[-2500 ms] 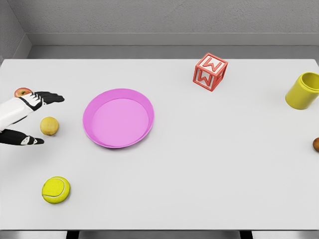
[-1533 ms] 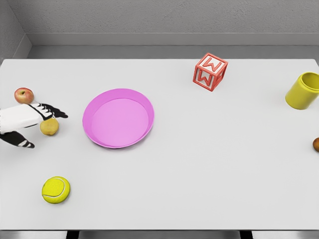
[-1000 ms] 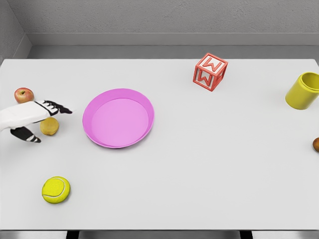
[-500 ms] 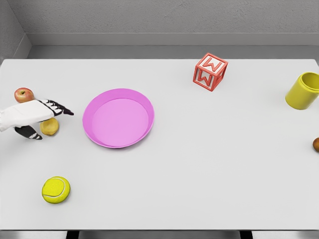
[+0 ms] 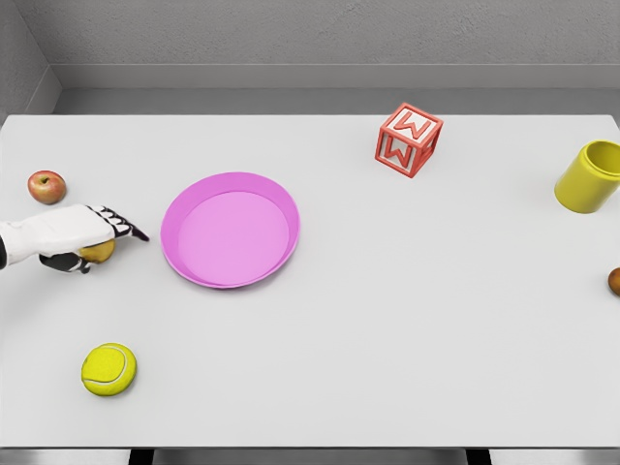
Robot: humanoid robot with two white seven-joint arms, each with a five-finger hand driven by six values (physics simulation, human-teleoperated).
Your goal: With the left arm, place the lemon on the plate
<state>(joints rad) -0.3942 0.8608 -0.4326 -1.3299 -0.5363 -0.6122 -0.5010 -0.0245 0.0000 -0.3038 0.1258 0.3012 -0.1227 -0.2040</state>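
My left hand [image 5: 82, 235] is lying over the lemon [image 5: 97, 252] on the table [image 5: 407, 320], just left of the pink plate [image 5: 231, 230], covering all but a yellow sliver of it. My dark fingers [image 5: 126, 228] are reaching flat toward the plate's rim while my thumb is curling under the fruit, but I cannot tell whether I am actually gripping it. My forearm is running off the left edge.
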